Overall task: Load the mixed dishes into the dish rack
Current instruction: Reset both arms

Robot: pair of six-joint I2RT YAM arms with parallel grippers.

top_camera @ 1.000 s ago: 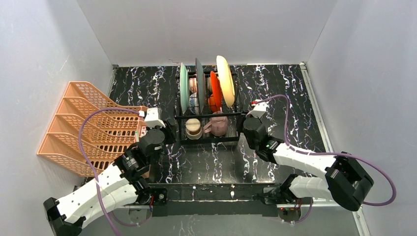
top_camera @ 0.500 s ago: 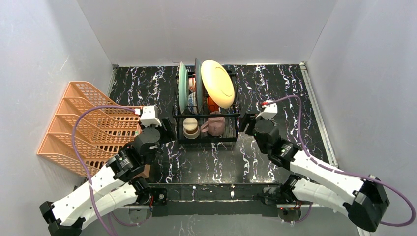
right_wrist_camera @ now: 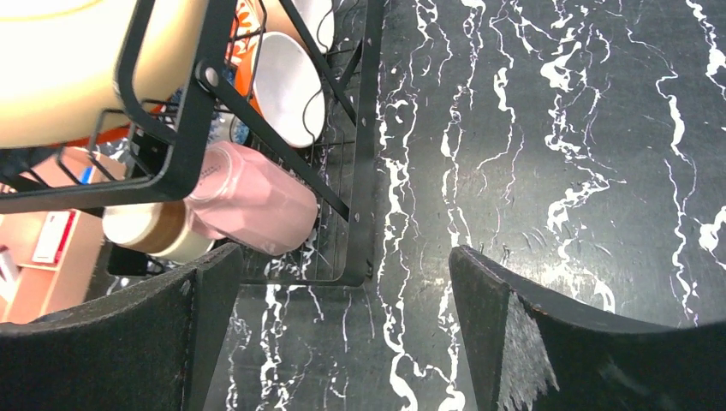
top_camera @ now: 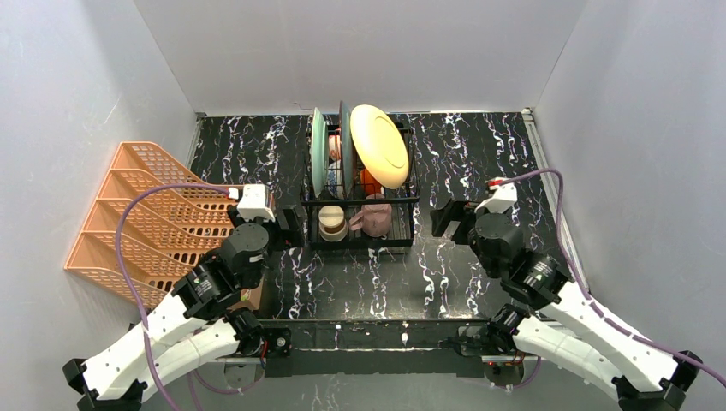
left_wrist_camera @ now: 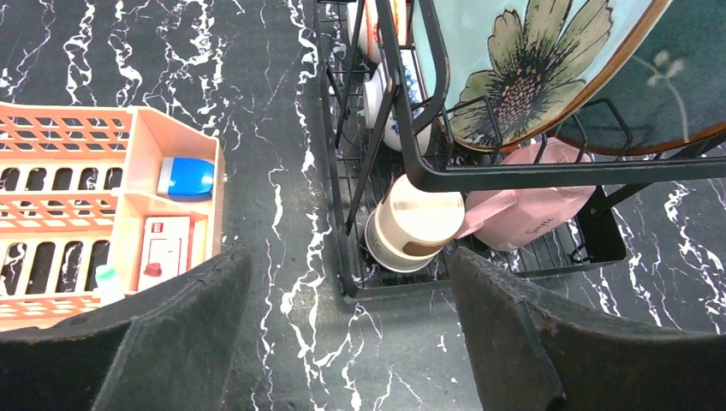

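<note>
The black wire dish rack (top_camera: 411,205) stands mid-table. Its top tier holds a leaning yellow plate (top_camera: 379,145), grey-green plates (top_camera: 318,154) and a red-orange plate (top_camera: 370,181). On the lower tier lie a pink mug (top_camera: 378,218) and a cream cup (top_camera: 333,223). My left gripper (top_camera: 291,227) is open just left of the rack's near corner and holds nothing. My right gripper (top_camera: 447,218) is open to the right of the rack, clear of it. The left wrist view shows the mug (left_wrist_camera: 522,214) and cup (left_wrist_camera: 419,224) past my left gripper (left_wrist_camera: 347,261). My right gripper (right_wrist_camera: 342,257) has only tabletop between its fingers.
An orange plastic lattice rack (top_camera: 150,218) lies at the left, close beside my left arm, with small items in its end tray (left_wrist_camera: 175,214). White walls close the table on three sides. A white bowl (right_wrist_camera: 291,86) sits in the dish rack's right end.
Both grippers have opened and drawn back from the rack's sides, the right one farther to the right. The yellow plate went from standing edge-on to leaning with its face showing.
</note>
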